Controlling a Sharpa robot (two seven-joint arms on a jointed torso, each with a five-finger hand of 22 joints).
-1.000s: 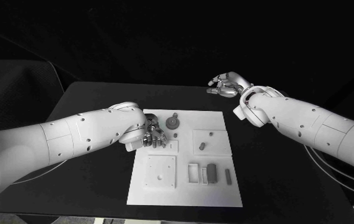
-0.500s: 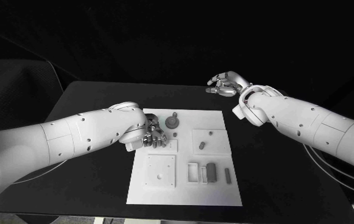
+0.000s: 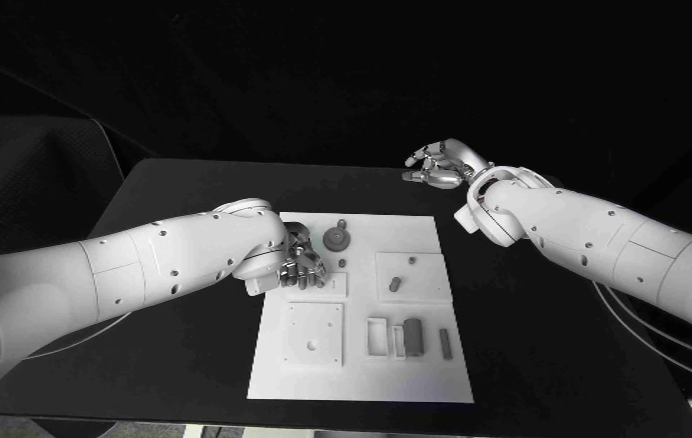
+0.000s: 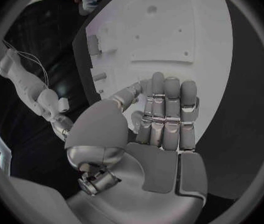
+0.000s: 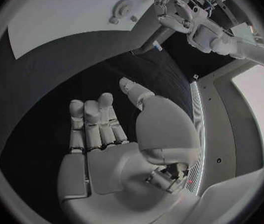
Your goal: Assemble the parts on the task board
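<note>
Nothing has shifted in the last second. The left hand point(image 3: 299, 261) stays curled, apparently empty, over the task board point(image 3: 361, 378); the right hand point(image 3: 440, 168) hovers released, so assembly is stalled.

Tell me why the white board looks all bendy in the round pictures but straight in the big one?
In the left wrist view and the right wrist view, a fisheye lens curves the task board edges and leaves a dark ring around the circle. In the head view the task board edges stay straight, bright against the black table, and everything beyond the table is dark.
</note>
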